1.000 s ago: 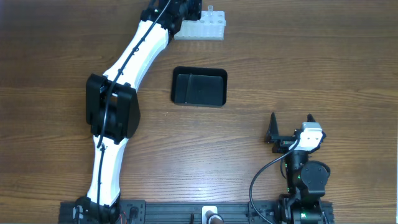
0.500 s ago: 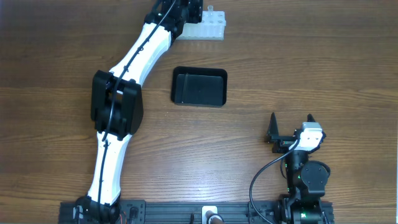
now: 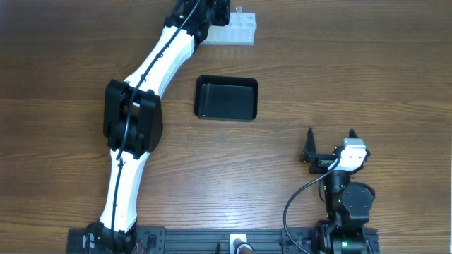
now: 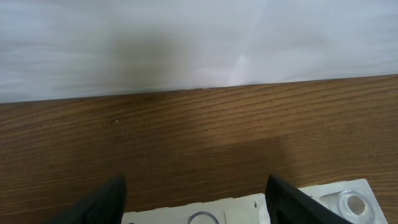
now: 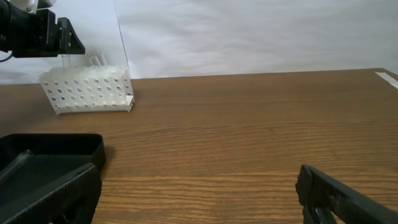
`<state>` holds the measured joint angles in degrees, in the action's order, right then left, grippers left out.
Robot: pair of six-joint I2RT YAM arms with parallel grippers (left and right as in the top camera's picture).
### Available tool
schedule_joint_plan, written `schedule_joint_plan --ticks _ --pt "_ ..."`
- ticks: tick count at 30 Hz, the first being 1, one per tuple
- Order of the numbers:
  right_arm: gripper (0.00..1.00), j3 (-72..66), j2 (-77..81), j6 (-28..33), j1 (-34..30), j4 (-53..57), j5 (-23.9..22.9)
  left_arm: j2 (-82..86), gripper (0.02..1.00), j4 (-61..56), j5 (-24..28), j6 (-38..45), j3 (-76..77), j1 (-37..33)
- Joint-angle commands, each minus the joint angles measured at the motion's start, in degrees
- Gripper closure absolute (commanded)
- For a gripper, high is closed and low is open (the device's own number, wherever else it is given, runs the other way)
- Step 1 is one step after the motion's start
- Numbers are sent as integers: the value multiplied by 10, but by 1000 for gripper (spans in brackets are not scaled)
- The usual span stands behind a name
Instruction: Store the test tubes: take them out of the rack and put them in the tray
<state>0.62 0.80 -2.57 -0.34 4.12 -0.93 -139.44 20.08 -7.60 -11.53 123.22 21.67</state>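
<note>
The white test tube rack [image 3: 233, 32] stands at the table's far edge, and a clear tube [image 3: 239, 10] sticks up from it. My left gripper [image 3: 215, 11] hovers over the rack's left end. In the left wrist view the left gripper [image 4: 196, 184] is open, its fingers straddling the rack top [image 4: 242, 206], where a tube mouth [image 4: 352, 203] shows. The black tray [image 3: 227, 98] lies empty mid-table. My right gripper [image 3: 330, 134] stands open near the front right, holding nothing. From the right wrist view, the rack [image 5: 87, 91], its tubes [image 5: 97, 60] and the tray [image 5: 51, 160] lie ahead.
A white wall [image 4: 199, 43] rises just behind the table's far edge. Bare wooden tabletop [image 3: 353, 70] stretches between the tray and the right arm, and to the right of the rack.
The left arm's elbow shifted slightly up the top view early on, then held still. The right arm has not moved.
</note>
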Motion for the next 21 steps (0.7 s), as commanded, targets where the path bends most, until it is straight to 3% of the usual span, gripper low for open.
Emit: schedule_joint_plan --ticks 1,9,13,16,21 --pt "7 -3 -5 0 -3 2 5 -21 310 -2 -9 9 7 -4" --pt "7 -3 -5 0 -3 2 5 -21 367 -2 -9 9 7 -4" --pt "9 -3 -5 0 -3 2 5 -21 446 -2 -9 8 7 -4" --pt "9 -3 -5 0 -3 2 5 -21 621 -1 -9 9 7 -4" --pt "12 -3 -5 0 -3 2 5 -21 801 -1 -9 8 7 -4"
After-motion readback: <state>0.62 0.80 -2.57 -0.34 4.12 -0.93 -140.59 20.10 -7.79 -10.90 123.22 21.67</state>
